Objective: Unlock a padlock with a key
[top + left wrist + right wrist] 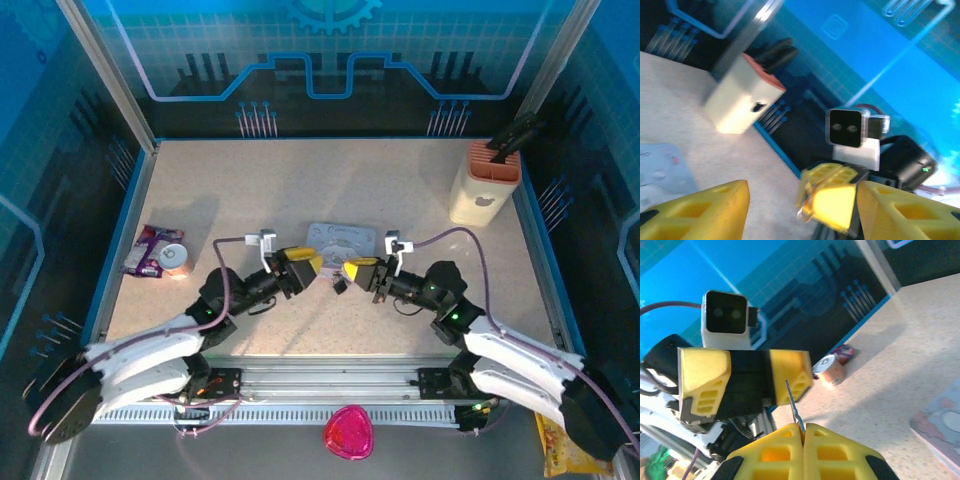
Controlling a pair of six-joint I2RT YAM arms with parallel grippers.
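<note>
One thin grey key (793, 405) sticks up edge-on out of the right tool (802, 429), whose yellow fingers are pressed tight together on its lower end, over the middle of the table (300, 190). From where I stand it looks stiff, light and slick, the kind of sliver that twists in a pinch if it is pushed off-line. I'd judge the hold belongs on the flat head, with the blade left free.

Just under the two tool tips, seen from above, is a small dark lump that I take for the padlock (340, 285). Whether it hangs or lies on the table I can't tell. It should be hard, smooth and heavy for its size, and is best taken across the body with the keyhole and shackle left clear.

The left tool (316, 265) faces the right one at close quarters, fingers spread wide and gripping nothing.

Just beyond them lies a pastel printed tin (342, 240). At the far right stands a cream holder (482, 190) with dark handles poking out. At the left, a purple packet (148, 250) lies beside a round tub (176, 260).

No writing can be read: the tin's print, a dark mark on the holder and the packet's lettering are all too small.
</note>
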